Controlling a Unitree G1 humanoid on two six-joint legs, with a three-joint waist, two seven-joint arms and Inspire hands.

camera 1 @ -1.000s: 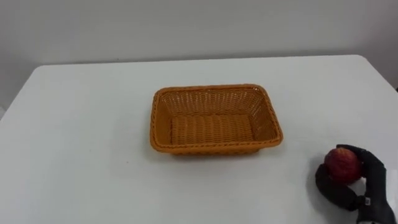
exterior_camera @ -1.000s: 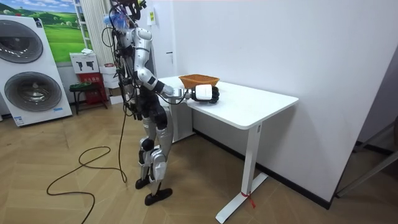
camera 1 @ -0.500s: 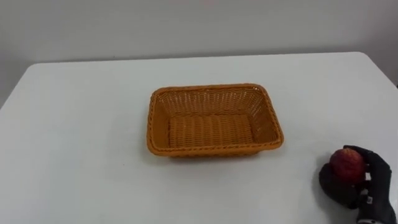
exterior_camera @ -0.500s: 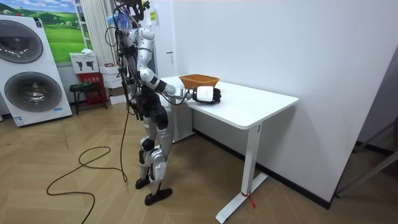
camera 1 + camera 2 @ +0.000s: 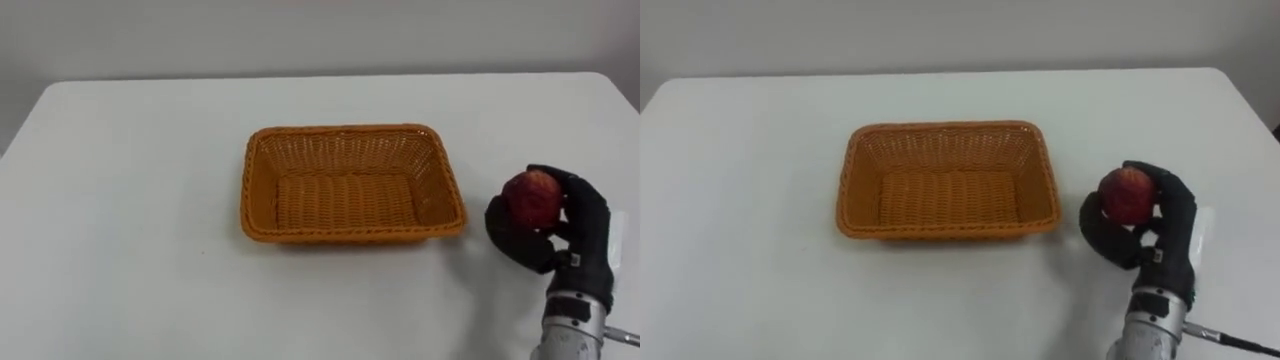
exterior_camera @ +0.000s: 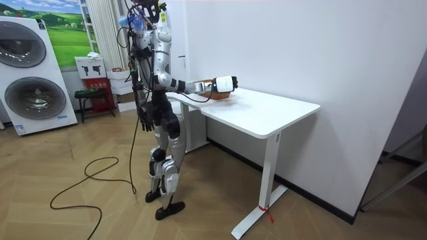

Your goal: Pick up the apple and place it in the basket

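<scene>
A red apple (image 5: 531, 197) sits in my right hand (image 5: 565, 232), whose dark fingers and thumb curl round it. The hand is raised off the white table (image 5: 120, 220), just right of the orange wicker basket (image 5: 258, 180). The basket stands empty in the middle of the table. The same apple (image 5: 1128, 194) and right hand (image 5: 1160, 235) appear beside the basket (image 5: 856, 172) in the right eye view. From the room view, my right hand (image 6: 224, 84) is held out above the table near the basket (image 6: 217, 94), while I stand at the table's long side.
The white table (image 6: 267, 113) stands against a white wall. A washing machine (image 6: 33, 70) and a small green stool (image 6: 90, 100) are behind me, on the room view's left, over wooden floor.
My right hand has lifted the apple off the table and carried it up and towards the basket's right side. The eye view has shifted slightly.
</scene>
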